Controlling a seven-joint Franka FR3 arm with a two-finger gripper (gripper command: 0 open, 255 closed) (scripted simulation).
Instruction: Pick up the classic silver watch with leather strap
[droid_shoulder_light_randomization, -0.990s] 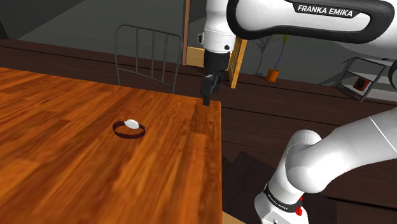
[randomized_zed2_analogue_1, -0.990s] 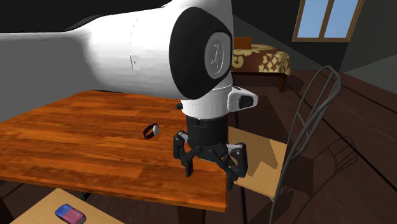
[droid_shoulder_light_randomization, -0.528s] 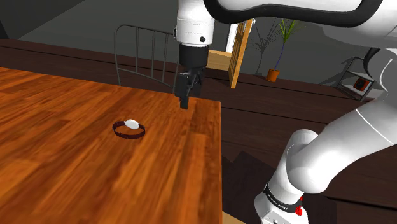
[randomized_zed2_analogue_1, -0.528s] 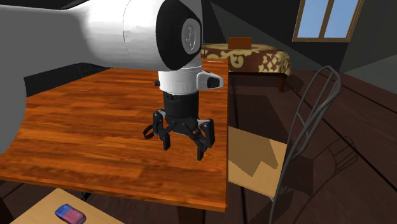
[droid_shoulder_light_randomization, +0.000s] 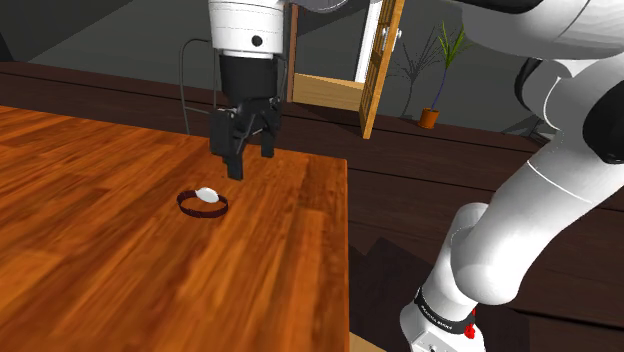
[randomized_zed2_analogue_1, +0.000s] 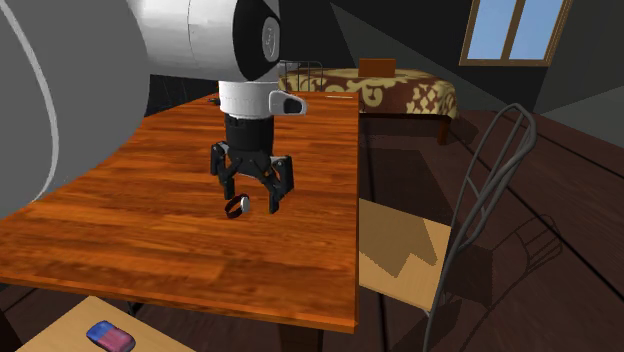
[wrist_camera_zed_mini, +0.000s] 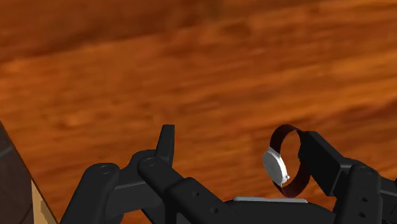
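The watch (droid_shoulder_light_randomization: 203, 200) lies on the wooden table (droid_shoulder_light_randomization: 150, 280); it has a pale round face and a dark brown strap curled into a loop. My black gripper (droid_shoulder_light_randomization: 252, 160) hangs open just above the table, a little to the right of and behind the watch in the shoulder view. In the second exterior view the watch (randomized_zed2_analogue_1: 236, 207) shows low between the spread fingers of the gripper (randomized_zed2_analogue_1: 251, 200). In the wrist view the watch (wrist_camera_zed_mini: 283, 167) stands on its edge close beside one finger (wrist_camera_zed_mini: 318, 156) of the open gripper (wrist_camera_zed_mini: 239, 137), and nothing clasps it.
The table's edge (droid_shoulder_light_randomization: 345, 250) runs down the shoulder view's right, with dark floor beyond. A wire-backed chair (randomized_zed2_analogue_1: 480, 200) stands beyond the far edge. A low table with a small pink-and-blue thing (randomized_zed2_analogue_1: 110, 336) sits below. A bed (randomized_zed2_analogue_1: 400, 95) is far off.
The arm has swung from the table's edge to the shoulder view's left, bringing the open gripper over the table to just beside the watch. The watch has not moved.
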